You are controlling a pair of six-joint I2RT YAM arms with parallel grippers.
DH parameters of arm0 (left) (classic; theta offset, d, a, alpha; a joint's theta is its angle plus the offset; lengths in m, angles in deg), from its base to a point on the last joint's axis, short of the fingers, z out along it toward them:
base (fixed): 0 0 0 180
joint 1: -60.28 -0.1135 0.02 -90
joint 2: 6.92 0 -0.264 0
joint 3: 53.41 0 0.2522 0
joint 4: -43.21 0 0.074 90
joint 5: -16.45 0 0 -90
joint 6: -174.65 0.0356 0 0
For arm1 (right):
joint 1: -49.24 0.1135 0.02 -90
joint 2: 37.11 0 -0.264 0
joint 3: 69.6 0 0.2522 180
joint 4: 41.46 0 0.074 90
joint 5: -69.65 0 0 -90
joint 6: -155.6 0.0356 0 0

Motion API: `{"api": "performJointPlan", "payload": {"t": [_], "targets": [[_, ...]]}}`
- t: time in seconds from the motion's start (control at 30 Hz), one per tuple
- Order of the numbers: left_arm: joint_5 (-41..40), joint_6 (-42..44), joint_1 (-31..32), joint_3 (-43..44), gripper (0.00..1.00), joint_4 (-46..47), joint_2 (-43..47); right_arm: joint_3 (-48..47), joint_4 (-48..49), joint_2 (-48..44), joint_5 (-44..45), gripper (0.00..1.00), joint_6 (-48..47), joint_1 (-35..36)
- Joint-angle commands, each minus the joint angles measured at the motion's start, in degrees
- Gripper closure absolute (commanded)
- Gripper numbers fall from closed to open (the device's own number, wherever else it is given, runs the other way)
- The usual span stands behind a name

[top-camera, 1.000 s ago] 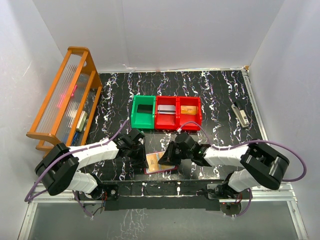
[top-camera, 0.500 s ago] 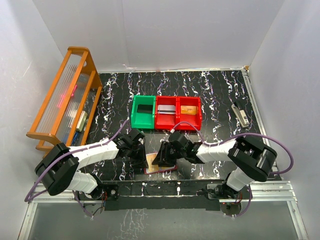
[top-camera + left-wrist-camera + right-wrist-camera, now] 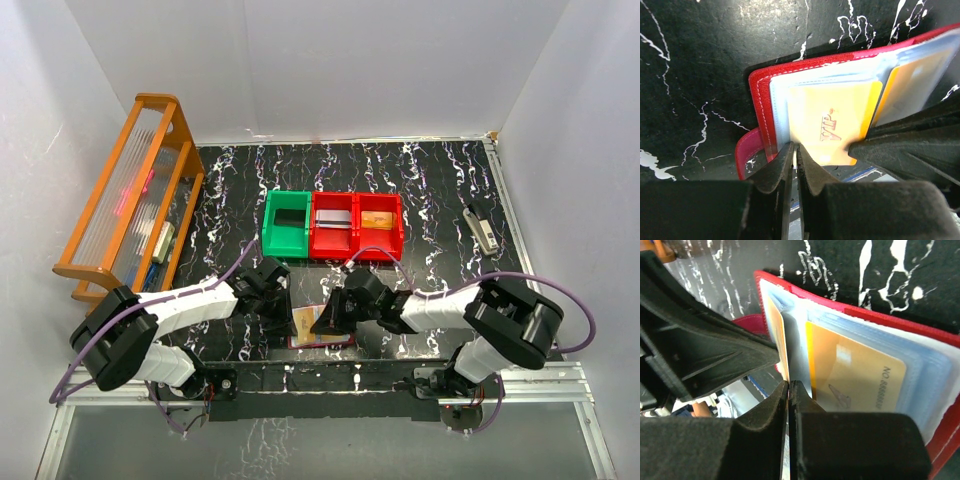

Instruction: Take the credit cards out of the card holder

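Card holder lies open at the near edge of the table, between the grippers. Left gripper jaws are together, seemingly pinching the clear sleeve edge. Right gripper jaws are shut by the gold credit card; grip unclear. Pull straight along the sleeve, left pinning the holder. Arms hide most of the holder from above.

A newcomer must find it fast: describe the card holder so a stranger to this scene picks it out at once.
On the black marbled table, look to the near edge, between the left gripper and the right gripper. There the card holder lies open: dark-red leather with clear sleeves holding gold cards. Unlike the red bins farther back, it is a thin bifold, not an open-topped box.
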Motion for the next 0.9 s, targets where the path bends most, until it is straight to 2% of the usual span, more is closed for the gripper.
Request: {"api": "performJointPlan", "payload": {"t": [0.0, 0.23, 0.43, 0.63, 0.87], "targets": [[-2.27, 0.74, 0.31, -1.71, 0.93, -1.76, -2.07, 1.97, 8.62, -3.86, -0.95, 1.0, 0.79, -0.62], [-2.39, 1.04, 0.3, -1.82, 0.94, -1.83, -2.53, 3.94, 7.0, -6.62, -2.58, 1.0, -1.39, -2.52], [-2.23, 0.96, 0.31, -2.09, 0.94, -1.53, -2.45, 6.09, 7.7, -8.53, -3.9, 0.92, -1.14, -4.14], [-1.85, 1.12, 0.37, -1.64, 0.94, -1.32, -2.64, 5.03, 9.97, -6.14, -5.74, 1.0, -0.58, -4.25], [-3.35, 0.3, 0.36, -1.36, 0.95, -3.13, -1.09, 6.1, -0.78, -11.85, 0.59, 1.0, -2.2, -5.13]]}}
